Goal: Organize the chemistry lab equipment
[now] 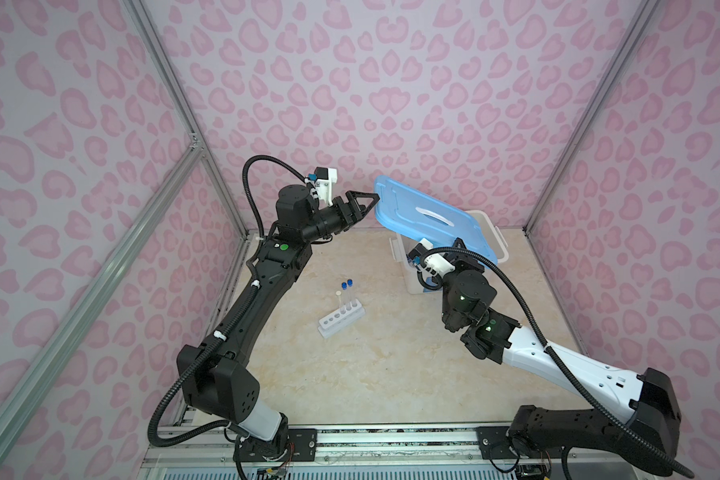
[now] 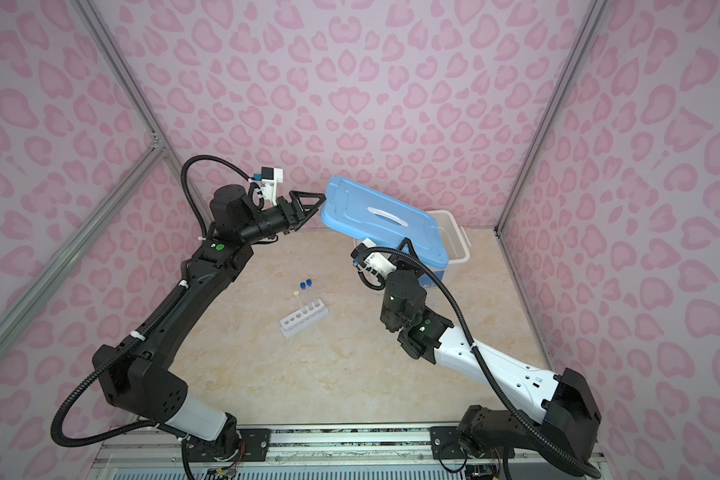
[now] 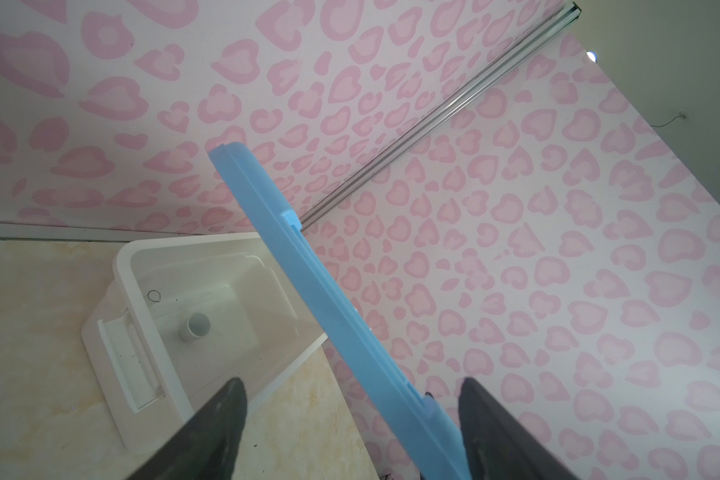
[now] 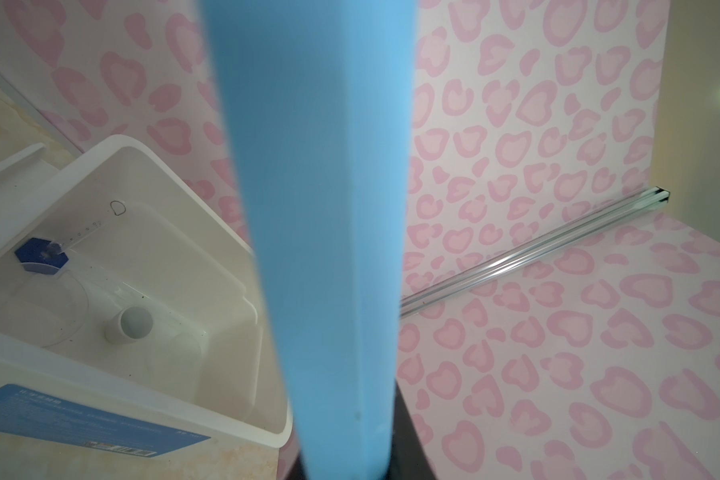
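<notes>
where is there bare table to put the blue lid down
Widest bare table lies on the near side of the rack, out to the front edge. A narrower strip runs between the rack and the bin. The bin floor is crowded: cup, petri dish and cylinder lie there, and the blue lid hangs tilted above it.

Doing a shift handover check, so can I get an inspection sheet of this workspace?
Surface: beige marbled table carrying rack and bin.
Job's things: three test tubes upright in the rack; small white cup, blue-based cylinder and petri dish inside the bin.
Clutter: nothing seen.
Grippers: right gripper shut on the tilted blue lid over the bin; left gripper open, fingers either side of the lid's edge.
Cables: black hoses loop along both arms.
Surroundings: pink-patterned walls, aluminium frame beams.
</notes>
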